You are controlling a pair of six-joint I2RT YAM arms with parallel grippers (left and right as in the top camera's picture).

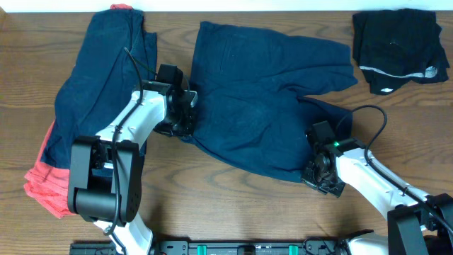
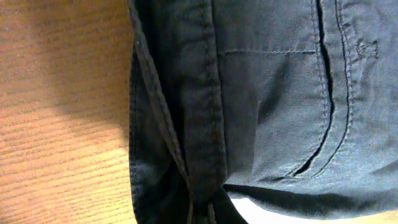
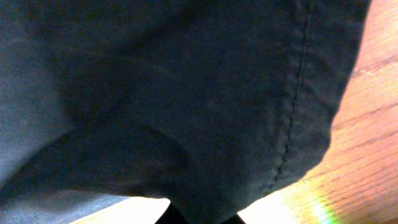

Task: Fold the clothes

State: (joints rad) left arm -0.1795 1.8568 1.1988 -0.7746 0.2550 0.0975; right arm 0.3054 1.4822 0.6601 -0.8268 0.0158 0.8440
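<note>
**Table** [image 1: 212,195]: brown wood grain, carrying all the items below.

**Navy shorts** [image 1: 269,92]: centre of the overhead frame, spread flat but rumpled.
- The waistband edge faces left.
- One leg reaches towards the upper right and the other towards the lower right.
- In the left wrist view, the waistband seam, a stitched pocket slit and a small embroidered mark are visible.
- In the right wrist view, a stitched hem lies over the wood.

**Second navy garment** [image 1: 106,71]: upper left of the overhead frame. It lies lengthwise from the top edge down towards the left arm's base, near the shorts but apart from them.

**Coral-red garment** [image 1: 44,180]: lower left. It lies partly under the second navy garment, and a sliver of it also shows at the top edge.

**Black garment** [image 1: 400,42]: upper right corner, folded into a compact stack with a pale lining edge along its lower side. It is right beside the shorts.

**Left fingers** [image 1: 187,120]: at the left edge of the navy shorts, closed together on the waistband. In the wrist view, cloth bunches at the bottom centre, where the fingers pinch it.

**Right fingers** [image 1: 315,173]: at the lower right hem of the navy shorts, closed together on the fabric. Cloth fills most of the wrist view and gathers at the bottom centre.
</note>
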